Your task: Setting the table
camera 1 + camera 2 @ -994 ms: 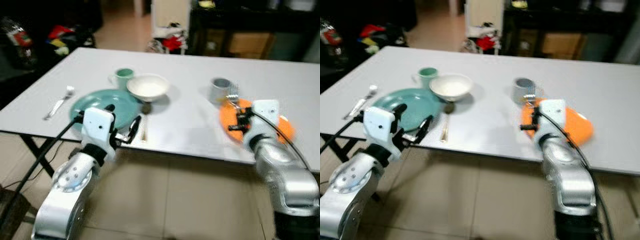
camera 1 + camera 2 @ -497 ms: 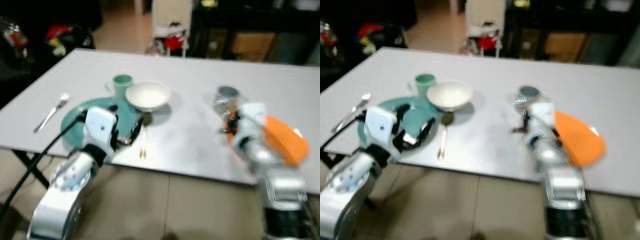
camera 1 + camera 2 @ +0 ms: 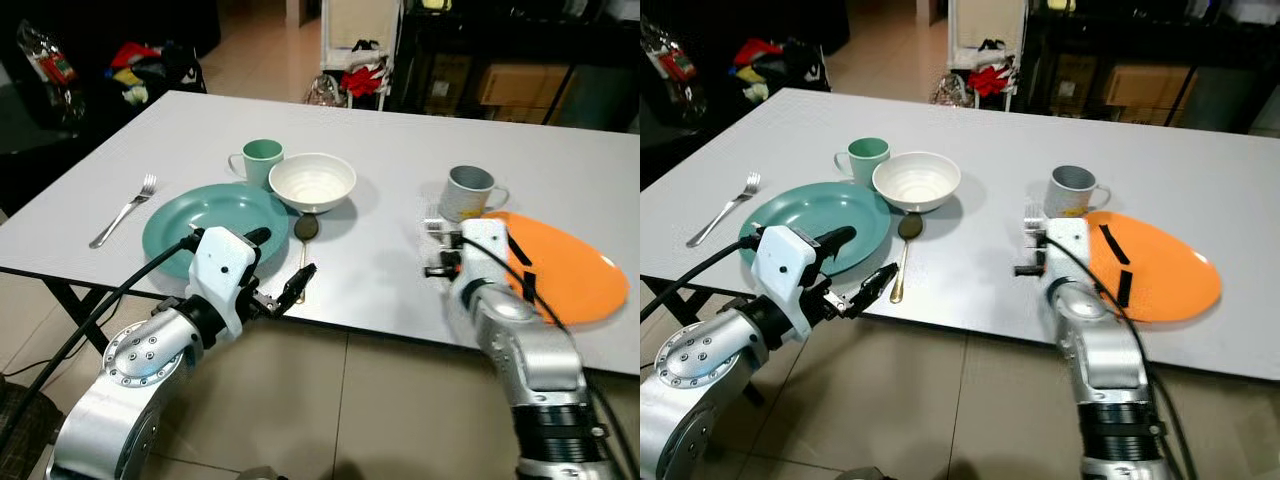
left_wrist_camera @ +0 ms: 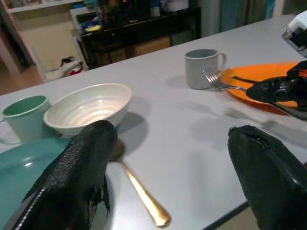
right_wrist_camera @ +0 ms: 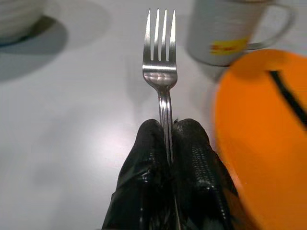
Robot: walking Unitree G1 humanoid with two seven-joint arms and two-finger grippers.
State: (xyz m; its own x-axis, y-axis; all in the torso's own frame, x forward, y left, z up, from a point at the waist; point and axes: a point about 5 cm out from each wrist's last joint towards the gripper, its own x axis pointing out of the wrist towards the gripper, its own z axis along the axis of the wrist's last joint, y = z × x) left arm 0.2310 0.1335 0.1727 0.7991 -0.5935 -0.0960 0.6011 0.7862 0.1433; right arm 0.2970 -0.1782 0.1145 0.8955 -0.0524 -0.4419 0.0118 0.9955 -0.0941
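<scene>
Right tool [image 5: 165,158] pinches fork [image 5: 160,72] handle; tines point ahead, orange plate [image 5: 268,143] just beside. Left tool [image 4: 172,177] spread, idle.

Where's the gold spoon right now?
The gold spoon lies on the white table, beside the teal plate, in front of the white bowl.

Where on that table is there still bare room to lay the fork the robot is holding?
The right gripper pinches a fork over a bare strip of table between the white bowl and the orange plate, below the grey mug. The far half is bare too. Around the teal plate and gold spoon it is crowded.
</scene>
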